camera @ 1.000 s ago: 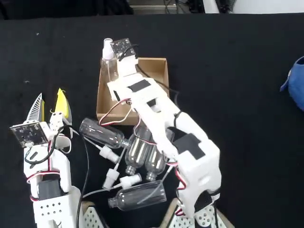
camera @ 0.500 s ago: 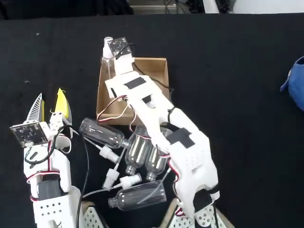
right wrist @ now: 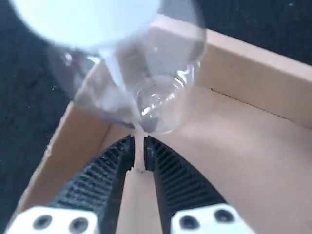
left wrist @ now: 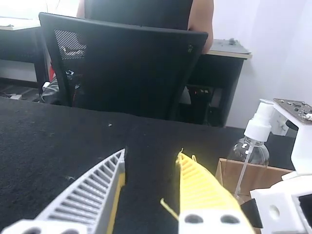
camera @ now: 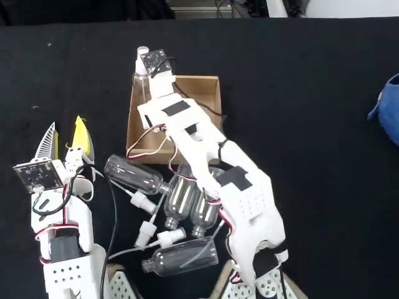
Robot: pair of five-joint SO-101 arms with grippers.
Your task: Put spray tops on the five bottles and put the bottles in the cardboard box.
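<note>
Capped bottle (camera: 142,84), upright in the far left corner of the cardboard box (camera: 199,80): I judge it light, thin-walled, smooth and easily tipped, so it is best taken at the shoulder just under its spray top. My right fingers (right wrist: 105,175) stand all but closed beside its base with nothing between them; my left fingers (left wrist: 197,190), wide apart and empty, hang off the box's near left corner. Count: five bottles, one in the box and four lying bottles (camera: 134,174), seemingly uncapped, just before its near wall, with three loose spray tops (camera: 143,202) discernible among them.
</note>
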